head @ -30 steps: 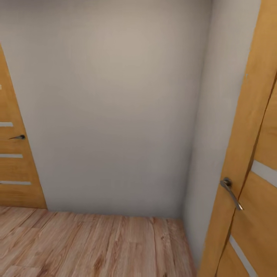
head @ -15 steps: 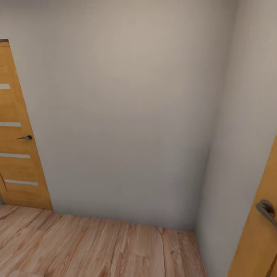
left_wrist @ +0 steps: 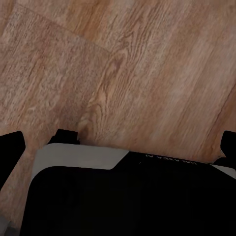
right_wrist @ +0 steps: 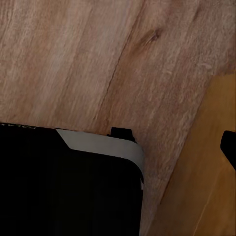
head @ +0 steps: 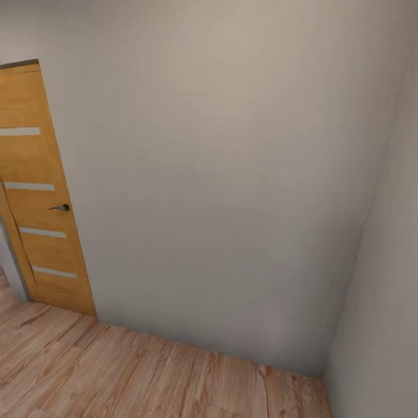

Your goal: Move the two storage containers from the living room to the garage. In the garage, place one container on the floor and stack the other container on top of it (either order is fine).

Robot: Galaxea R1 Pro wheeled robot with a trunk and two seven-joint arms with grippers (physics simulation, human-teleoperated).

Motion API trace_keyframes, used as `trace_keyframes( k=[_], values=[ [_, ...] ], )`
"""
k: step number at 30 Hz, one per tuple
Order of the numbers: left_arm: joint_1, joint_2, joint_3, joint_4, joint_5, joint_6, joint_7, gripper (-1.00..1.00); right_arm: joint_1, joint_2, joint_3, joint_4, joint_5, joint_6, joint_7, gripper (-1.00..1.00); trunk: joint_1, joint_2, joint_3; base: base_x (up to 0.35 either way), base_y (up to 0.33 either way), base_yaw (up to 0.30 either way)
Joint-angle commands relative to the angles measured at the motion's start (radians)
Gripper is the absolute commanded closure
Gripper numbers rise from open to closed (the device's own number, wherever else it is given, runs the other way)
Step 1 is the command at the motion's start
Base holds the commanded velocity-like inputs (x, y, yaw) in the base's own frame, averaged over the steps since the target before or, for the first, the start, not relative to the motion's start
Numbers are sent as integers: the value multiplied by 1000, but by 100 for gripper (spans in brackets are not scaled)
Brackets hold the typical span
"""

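Facing a pale wall (head: 232, 174) in a corner, wooden door (head: 40, 191) at left, light plank floor (head: 116, 377) below; bins unseen, state of either claw impossible to tell

Faint pale lettering is showing on the robot's black base (left_wrist: 167, 160) in the left wrist view, but it is staying too blurred to read

surface: light wood-plank floor (head: 145, 371) | meets: pale wall (head: 232, 174), wooden door (head: 40, 191)
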Motion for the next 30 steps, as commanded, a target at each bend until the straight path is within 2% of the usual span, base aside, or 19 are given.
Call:
trace_keyframes(
  k=[1, 15, 30],
  values=[
    [-1, 0, -7, 2, 10, -4, -3, -100, -1, 1, 9, 3, -10, -6, -2, -100, 1, -1, -1, 321, 0, 268],
    [-1, 0, -5, 2, 11, -8, -3, -100, -1, 1, 8, 3, -10, -7, -2, -100, 1, -1, -1, 303, 0, 269],
    [-1, 0, -5, 2, 11, -9, -2, -100, -1, 1, 9, 3, -9, -8, -2, -100, 1, -1, -1, 20, 0, 291]
  ],
)
